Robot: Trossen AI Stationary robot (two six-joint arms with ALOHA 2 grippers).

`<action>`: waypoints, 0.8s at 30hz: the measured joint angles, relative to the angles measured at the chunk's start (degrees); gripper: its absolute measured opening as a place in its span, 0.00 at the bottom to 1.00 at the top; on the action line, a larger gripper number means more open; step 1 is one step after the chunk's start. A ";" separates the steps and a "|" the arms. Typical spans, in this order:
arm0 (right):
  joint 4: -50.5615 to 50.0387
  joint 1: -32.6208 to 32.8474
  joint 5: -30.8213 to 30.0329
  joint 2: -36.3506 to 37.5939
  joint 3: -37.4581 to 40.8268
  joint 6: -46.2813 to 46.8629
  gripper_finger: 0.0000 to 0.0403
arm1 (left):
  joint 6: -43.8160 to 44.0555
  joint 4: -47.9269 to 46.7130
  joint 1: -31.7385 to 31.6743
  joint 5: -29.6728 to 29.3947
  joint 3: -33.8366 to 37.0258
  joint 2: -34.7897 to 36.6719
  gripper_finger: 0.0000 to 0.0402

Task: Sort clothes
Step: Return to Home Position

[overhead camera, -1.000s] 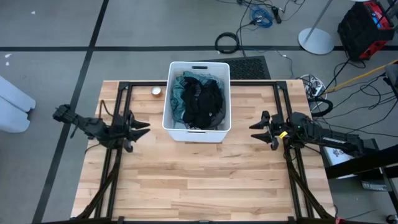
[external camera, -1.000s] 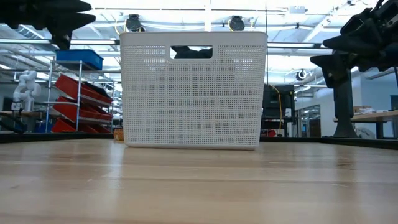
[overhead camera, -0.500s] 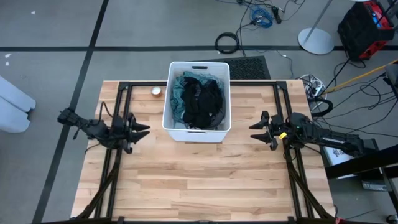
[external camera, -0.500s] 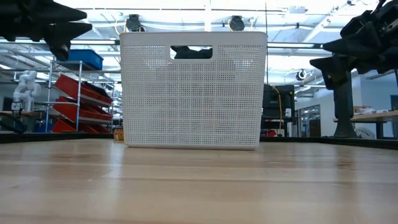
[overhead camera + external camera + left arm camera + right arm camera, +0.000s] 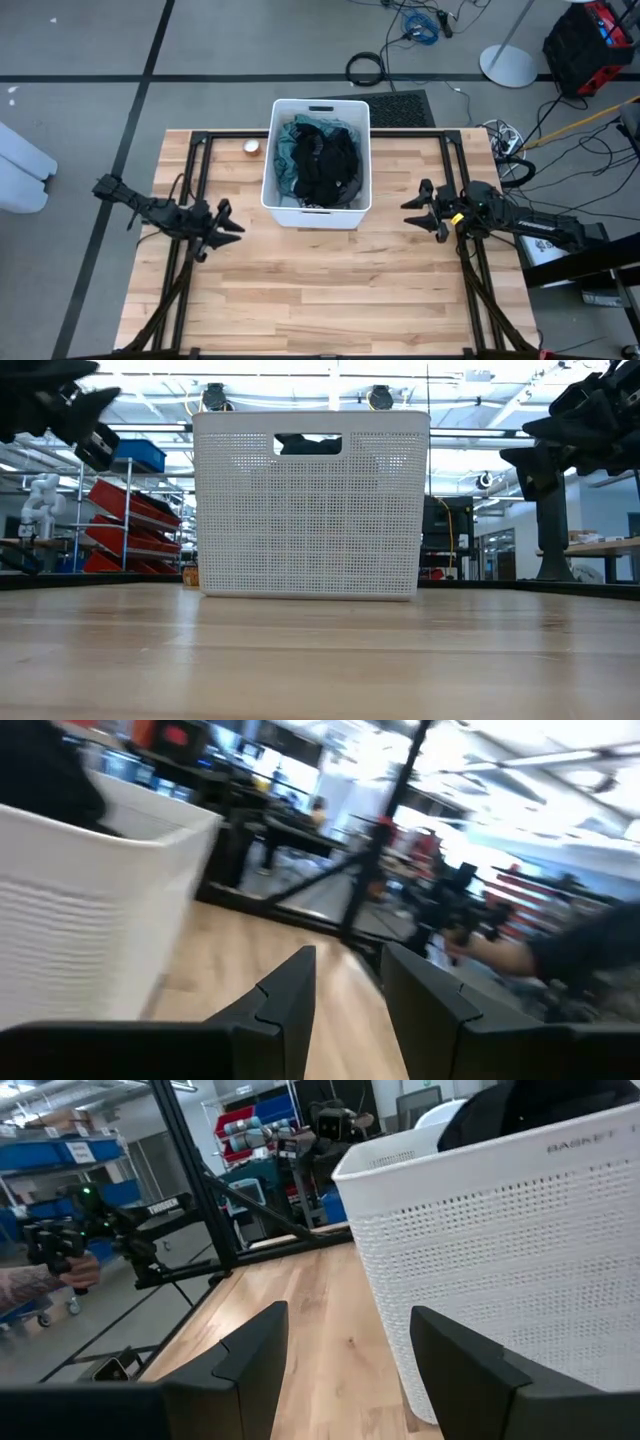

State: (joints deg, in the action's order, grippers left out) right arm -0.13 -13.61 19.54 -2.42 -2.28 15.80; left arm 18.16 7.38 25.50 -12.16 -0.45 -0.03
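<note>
The clothes lie heaped in a white perforated bin at the table's far middle. A black piece rests on top of a teal one, and the black cloth shows through the bin's handle hole. My left gripper hovers open left of the bin, above the table, with nothing between its fingers. My right gripper hovers open right of the bin, pointing at its wall, and is also empty.
A small round object lies on the table by the bin's far left corner. Black frame rails run along both table sides under the arms. Bare wood spreads in front of the bin. A person's hand shows beyond the table.
My left gripper has sunk and drifted a little toward the table's near edge, rolling as it went, and its fingers stay apart. My right gripper and the bin of clothes have kept still.
</note>
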 joint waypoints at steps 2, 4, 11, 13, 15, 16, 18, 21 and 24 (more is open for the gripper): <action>0.94 -0.02 0.11 0.00 0.00 0.75 0.49 | -0.47 0.25 0.02 3.28 0.00 0.00 0.31; 1.37 0.00 0.10 0.02 0.00 0.92 0.49 | -1.98 0.06 0.02 4.20 0.00 0.00 0.31; 1.78 -0.84 -1.57 0.00 0.00 0.25 0.49 | -5.41 -0.85 -3.64 1.47 0.02 0.00 0.31; 1.83 -1.16 -1.46 0.00 0.00 0.25 0.49 | -5.40 -1.10 -5.64 2.70 0.02 0.00 0.31; 1.73 -1.34 -1.43 0.00 0.00 0.22 0.49 | -5.26 -1.55 -7.80 4.55 0.02 0.00 0.31; 1.74 -1.44 -1.43 0.00 0.00 0.19 0.49 | -5.11 -1.86 -8.94 5.53 0.02 0.00 0.31; 1.73 -1.45 -1.43 0.00 0.00 0.06 0.49 | -5.10 -2.14 -11.45 7.72 0.02 0.00 0.31; 1.72 -1.45 -1.41 0.00 0.00 0.04 0.49 | -4.95 -2.17 -15.38 12.52 0.02 0.00 0.31; 1.69 -1.46 -1.14 0.00 0.01 -0.06 0.49 | -4.88 -2.38 -19.29 17.12 0.02 0.00 0.31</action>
State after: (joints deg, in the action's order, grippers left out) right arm 1.56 -15.07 18.40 -2.42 -2.28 15.74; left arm 13.28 5.00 6.21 4.95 -0.43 -0.03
